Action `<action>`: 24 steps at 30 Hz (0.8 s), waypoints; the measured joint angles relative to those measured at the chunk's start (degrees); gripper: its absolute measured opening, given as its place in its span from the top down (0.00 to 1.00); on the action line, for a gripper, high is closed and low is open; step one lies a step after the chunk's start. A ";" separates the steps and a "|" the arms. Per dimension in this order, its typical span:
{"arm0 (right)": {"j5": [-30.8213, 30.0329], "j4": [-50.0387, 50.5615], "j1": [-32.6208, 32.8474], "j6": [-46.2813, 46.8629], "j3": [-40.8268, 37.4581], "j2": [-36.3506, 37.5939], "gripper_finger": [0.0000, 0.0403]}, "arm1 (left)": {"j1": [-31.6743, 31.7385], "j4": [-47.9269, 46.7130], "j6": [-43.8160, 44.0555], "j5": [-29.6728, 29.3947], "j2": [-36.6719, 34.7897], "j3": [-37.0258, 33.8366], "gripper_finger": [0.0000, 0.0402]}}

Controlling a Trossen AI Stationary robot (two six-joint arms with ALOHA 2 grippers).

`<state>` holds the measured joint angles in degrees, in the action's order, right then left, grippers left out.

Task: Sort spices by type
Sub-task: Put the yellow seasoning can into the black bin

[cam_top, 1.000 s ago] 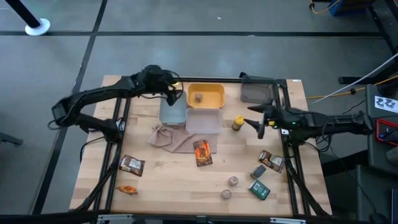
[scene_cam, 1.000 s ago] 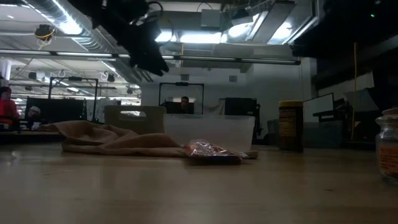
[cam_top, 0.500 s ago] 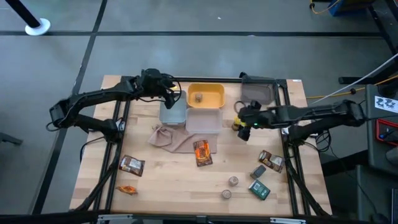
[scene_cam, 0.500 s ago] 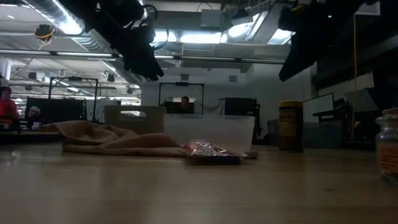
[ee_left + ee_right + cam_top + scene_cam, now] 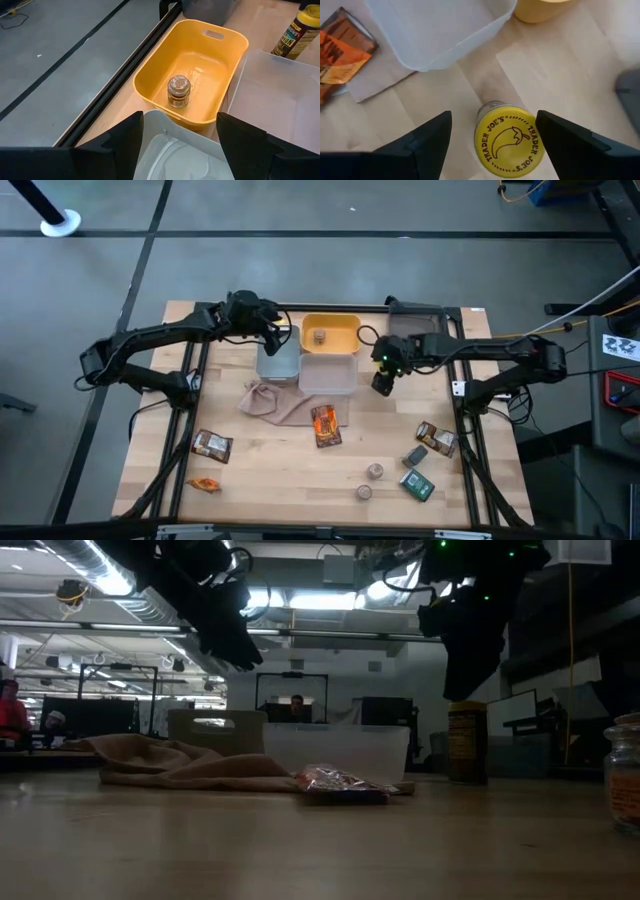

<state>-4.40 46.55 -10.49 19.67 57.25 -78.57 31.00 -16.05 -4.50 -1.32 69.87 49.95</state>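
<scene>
a jar (image 5: 178,92) sits in the far tray (image 5: 346,330), with the bottle (image 5: 509,141) right of the near tray (image 5: 327,385).

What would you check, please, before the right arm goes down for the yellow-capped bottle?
1. Right hand open: ok, fingers spread on either side of the cap.
2. Right hand over the yellow-capped bottle: ok, cap lies between the fingers in the right wrist view.
3. Bottle upright: ok, it stands on the table in the low view.
4. Room around the bottle: ok, the clear tray stands apart from it.
5. Left hand clear of the path: ok, it hovers open by the yellow tray, which holds one jar.
6. Height left to descend: only a little.
</scene>
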 joint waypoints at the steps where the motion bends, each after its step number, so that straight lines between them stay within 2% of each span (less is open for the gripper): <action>1: 0.30 0.33 -0.35 0.05 -0.06 -0.21 0.28 | 0.00 -0.03 -0.01 0.00 0.00 0.01 0.41; 20: 0.30 2.12 -0.41 -0.41 -0.33 -0.49 0.28 | 0.00 -0.07 0.00 0.00 0.02 0.02 0.41; 24: 0.15 2.32 -0.41 -0.44 -0.33 -2.68 0.28 | 0.00 -0.07 0.01 0.01 0.02 0.04 0.41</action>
<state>-4.25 48.87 -10.90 19.24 56.93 -81.25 31.00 -16.12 -4.49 -1.31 69.89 50.00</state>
